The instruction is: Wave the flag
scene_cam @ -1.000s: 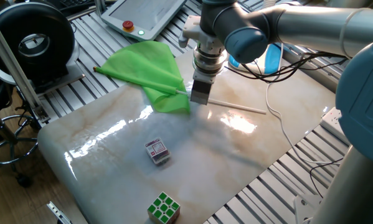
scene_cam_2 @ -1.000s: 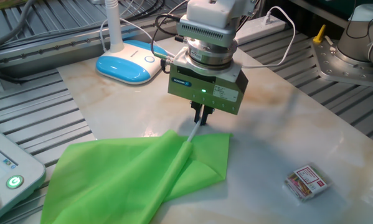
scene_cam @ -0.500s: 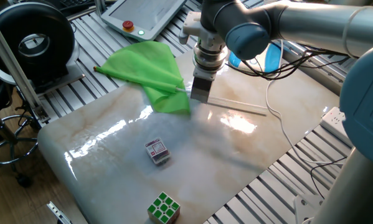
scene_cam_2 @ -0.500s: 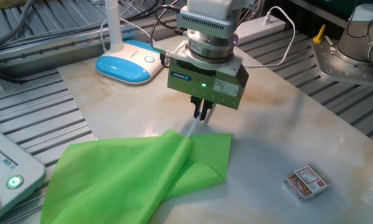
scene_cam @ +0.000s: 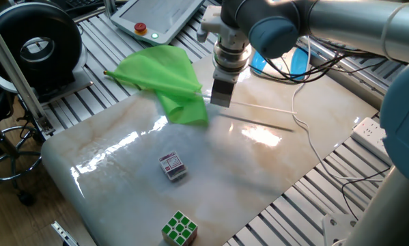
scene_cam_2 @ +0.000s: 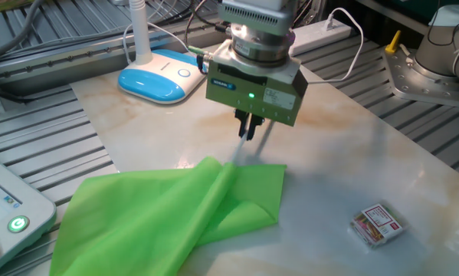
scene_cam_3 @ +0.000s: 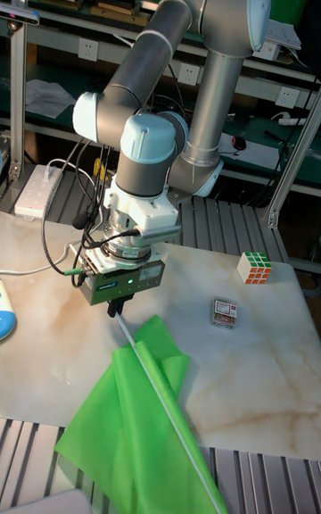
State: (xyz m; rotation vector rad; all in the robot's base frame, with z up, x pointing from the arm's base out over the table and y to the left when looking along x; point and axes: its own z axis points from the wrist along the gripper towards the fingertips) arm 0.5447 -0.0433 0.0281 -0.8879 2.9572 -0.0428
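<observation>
Flag [scene_cam_2: 168, 218] cloth is lying in a loose lime-green heap on the tabletop [scene_cam_2: 344, 165], spreading away from the jaws, which are pinching narrowly around the thin white stick [scene_cam: 259, 108] just beside the cloth's near edge. In one fixed view the bare length of the stick is running out past the jaws on the side away from the cloth and appears to be casting a shadow line beneath it, so it is probably lifting clear of the surface there. The gripper [scene_cam_2: 249, 132] is pointing straight down, its green light glowing.

Judging by the folds and creases, the cloth is thin, soft and very light; it is likely going to trail and flutter rather than hold any shape, and it is offering nothing firm to grasp. The stick looks stiff but slender and smooth, so it may be rolling or slipping between narrow fingertips if swung hard. Taking hold on the stick close to the cloth, as is happening here, seems sensible, since the fabric is sitting near the grip and dragging little.

Off to one side of the cloth and the jaws, a small patterned cube [scene_cam_2: 377, 223] is sitting well apart.
</observation>
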